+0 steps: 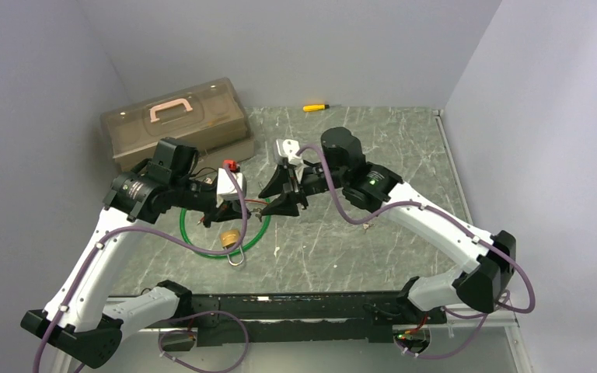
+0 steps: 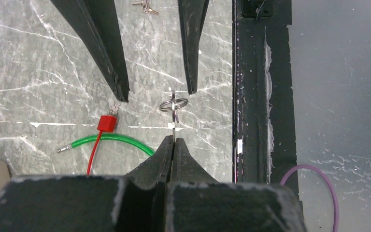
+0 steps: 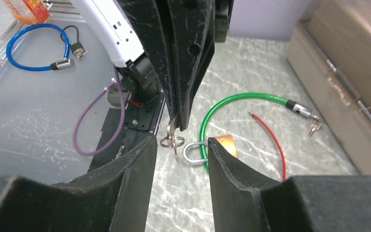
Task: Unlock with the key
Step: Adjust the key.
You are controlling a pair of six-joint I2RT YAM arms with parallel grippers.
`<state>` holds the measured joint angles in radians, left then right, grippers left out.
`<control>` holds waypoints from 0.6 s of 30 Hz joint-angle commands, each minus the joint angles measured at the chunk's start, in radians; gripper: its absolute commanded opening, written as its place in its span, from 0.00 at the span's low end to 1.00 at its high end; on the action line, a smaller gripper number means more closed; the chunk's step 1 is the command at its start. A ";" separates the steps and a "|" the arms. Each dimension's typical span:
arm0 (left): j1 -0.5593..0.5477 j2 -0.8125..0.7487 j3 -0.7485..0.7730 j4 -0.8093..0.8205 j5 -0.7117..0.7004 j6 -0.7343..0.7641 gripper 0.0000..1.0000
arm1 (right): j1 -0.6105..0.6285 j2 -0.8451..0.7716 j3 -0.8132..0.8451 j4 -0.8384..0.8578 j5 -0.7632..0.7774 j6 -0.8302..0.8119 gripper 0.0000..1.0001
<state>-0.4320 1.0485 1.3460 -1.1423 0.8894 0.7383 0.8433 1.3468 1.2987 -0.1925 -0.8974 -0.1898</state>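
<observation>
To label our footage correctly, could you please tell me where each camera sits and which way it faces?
Top external: above and behind the robot, looking down on the grey marbled table; the left arm and right arm show.
Left wrist: on the left arm, looking past its shut left gripper at the right gripper opposite.
Right wrist: on the right arm, looking past its open right gripper at the left gripper and brass padlock.
Shared: both wrist views show the small silver key on its ring.

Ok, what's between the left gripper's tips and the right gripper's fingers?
The key, pinched in the shut left gripper, its ring at the mouth of the open right gripper. Left wrist view shows it best.
</observation>
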 commanded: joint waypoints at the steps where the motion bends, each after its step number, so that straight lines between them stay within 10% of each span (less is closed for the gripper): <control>1: -0.004 0.000 0.029 -0.001 -0.005 -0.021 0.00 | 0.005 0.024 0.078 -0.061 -0.011 -0.004 0.44; 18: -0.004 0.005 -0.006 0.048 -0.069 -0.065 0.00 | 0.020 0.054 0.056 0.022 0.058 0.038 0.34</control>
<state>-0.4335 1.0584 1.3449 -1.1198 0.8234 0.6918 0.8612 1.3972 1.3354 -0.2543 -0.8814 -0.1799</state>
